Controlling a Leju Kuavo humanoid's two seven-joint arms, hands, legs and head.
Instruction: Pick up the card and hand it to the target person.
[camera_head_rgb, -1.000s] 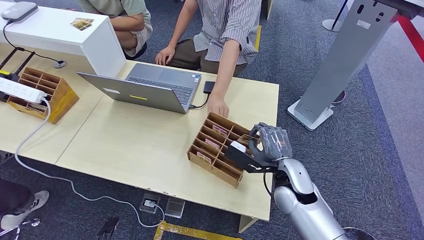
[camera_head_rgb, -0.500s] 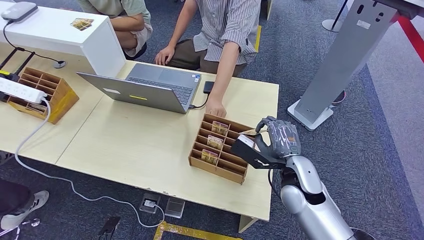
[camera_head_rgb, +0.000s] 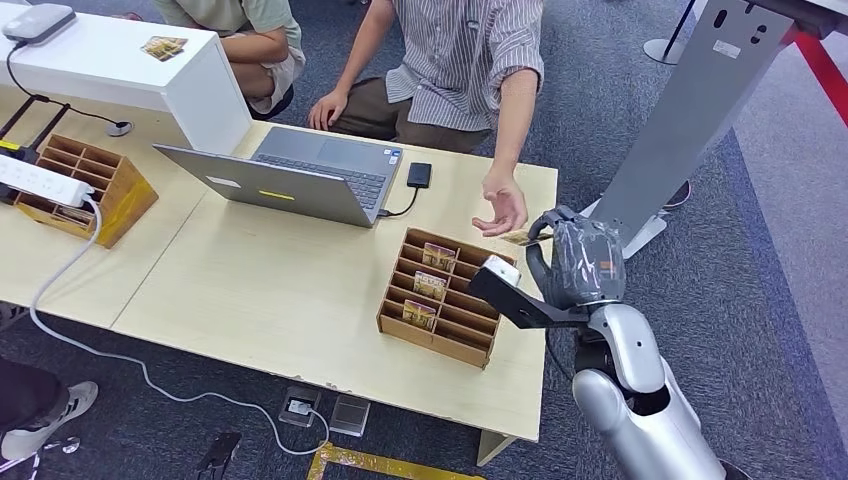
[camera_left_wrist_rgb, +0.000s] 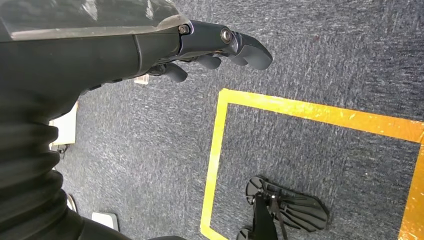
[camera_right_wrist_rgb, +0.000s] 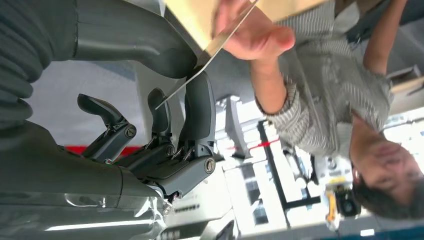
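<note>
A: Card (camera_head_rgb: 517, 238) status?
B: Pinched in the right hand (camera_head_rgb: 580, 262), thumb against a finger, raised off the counter (camera_head_rgb: 300, 290) past its right end. The right wrist view shows the card (camera_right_wrist_rgb: 210, 47) edge-on with the thumb (camera_right_wrist_rgb: 150, 47) pressed to it.
A: Person?
B: Striped-shirt person's hand (camera_head_rgb: 503, 210) is palm-up right at the card's far edge, fingers touching or almost touching it.
A: Left hand?
B: The left hand (camera_left_wrist_rgb: 220, 47) hangs over blue carpet, fingers loosely apart, holding nothing.
A: Anything else?
B: Wooden card rack (camera_head_rgb: 440, 295) with more cards sits just beside the right hand. Laptop (camera_head_rgb: 290, 175) is further back on the counter.
</note>
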